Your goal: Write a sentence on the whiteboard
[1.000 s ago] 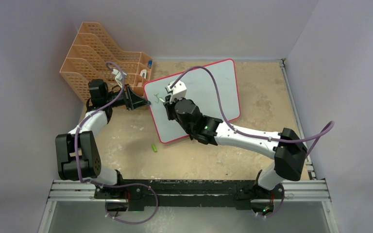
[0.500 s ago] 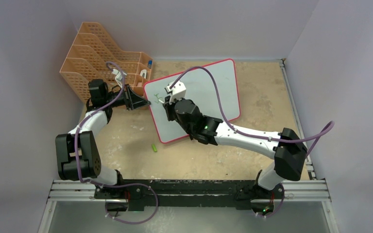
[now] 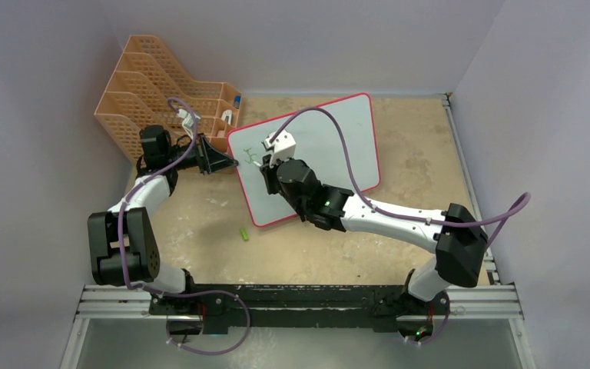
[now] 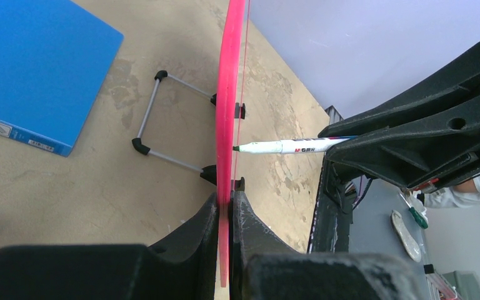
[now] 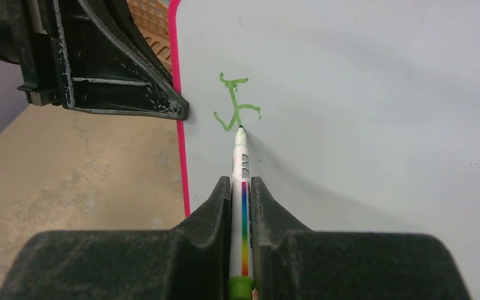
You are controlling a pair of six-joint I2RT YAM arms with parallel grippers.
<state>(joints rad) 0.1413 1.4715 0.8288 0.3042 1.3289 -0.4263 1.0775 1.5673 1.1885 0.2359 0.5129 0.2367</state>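
The left gripper clamps the whiteboard by its pink edge, apparently to steady it, while the right gripper pinches a marker whose tip touches the first green strokes.

Both arms share one build. The left arm and the right arm have smooth, rounded white links set between boxy matte-black joint housings. A thin purple cable runs loose along each arm from base to wrist, where a small white camera block sits. A green light glows on the right arm's black forearm. The bases are bolted to a black bar on a silver rail. The fingers are black plastic wedges with ribbed backs, their edges scuffed and speckled pale. One has a round hole through its side.
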